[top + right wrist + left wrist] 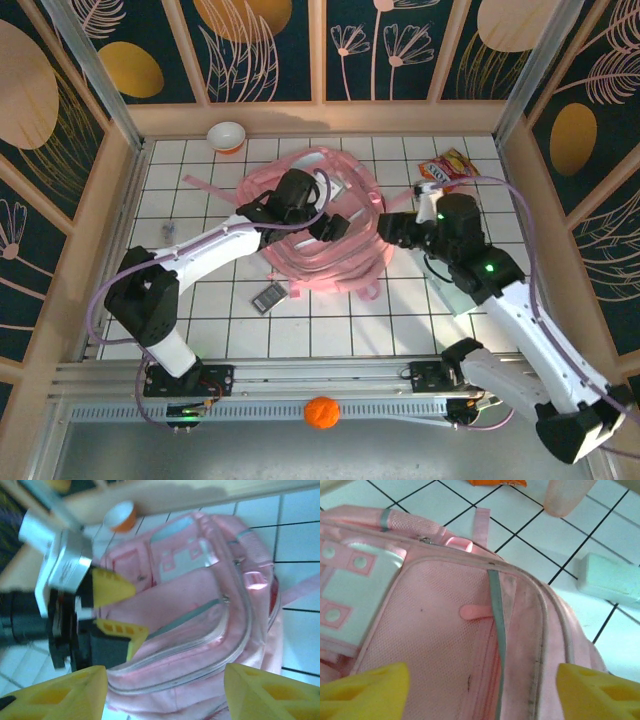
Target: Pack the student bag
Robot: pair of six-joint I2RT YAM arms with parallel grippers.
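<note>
The student bag (330,262) lies flat in the middle of the tiled table (210,330), with its front pockets upward, between the two arms. It is of soft pink fabric and looks rather flat, so I judge it light but floppy. It will probably fold and sag if lifted by one point, and the thin cloth may slip out of smooth fingers. Good places to take hold seem to be the small carrying loop (459,543) at the top, a strap (205,187), or the pink zipper tab (472,611) for opening a pocket. The left gripper (480,695) hovers just above the front pocket, its yellow fingers apart with nothing between them. The right gripper (165,695) is at the right side of the bag, also spread and empty. The white patch (350,600) carries only pink squares and no words that I can read. At the far right lies a snack packet (445,168), its print too small to read. At the far left stands a bowl (227,136), and on the near side of the bag lies a dark flat device (270,297).
</note>
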